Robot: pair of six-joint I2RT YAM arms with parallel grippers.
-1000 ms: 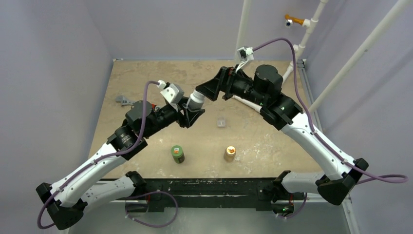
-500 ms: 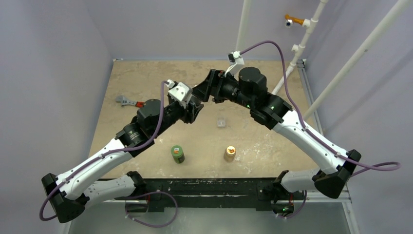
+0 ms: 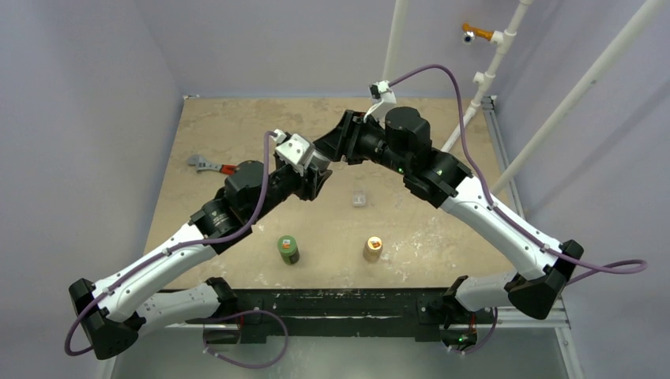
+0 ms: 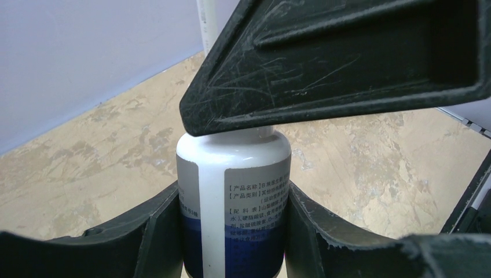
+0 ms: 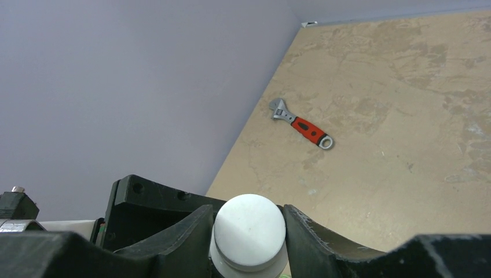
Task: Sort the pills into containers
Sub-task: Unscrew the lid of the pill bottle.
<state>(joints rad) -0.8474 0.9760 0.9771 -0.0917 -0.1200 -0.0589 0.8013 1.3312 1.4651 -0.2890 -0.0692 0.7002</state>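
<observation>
Robot test cell, lab setting. Tan mottled tabletop (image 3: pixel 229 126) is enclosed by plain lavender wall panels (image 3: pixel 79 118) at left and far edges. White pipe frame (image 3: pixel 393 39) rises near far right corner. Black metal mounting rail (image 3: pixel 340 304) runs along near edge.

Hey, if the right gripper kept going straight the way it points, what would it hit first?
The right gripper is shut on the white cap of the bottle, so that comes first. Pushing further, it would probably run into the left gripper holding the bottle; depth is unclear.
</observation>
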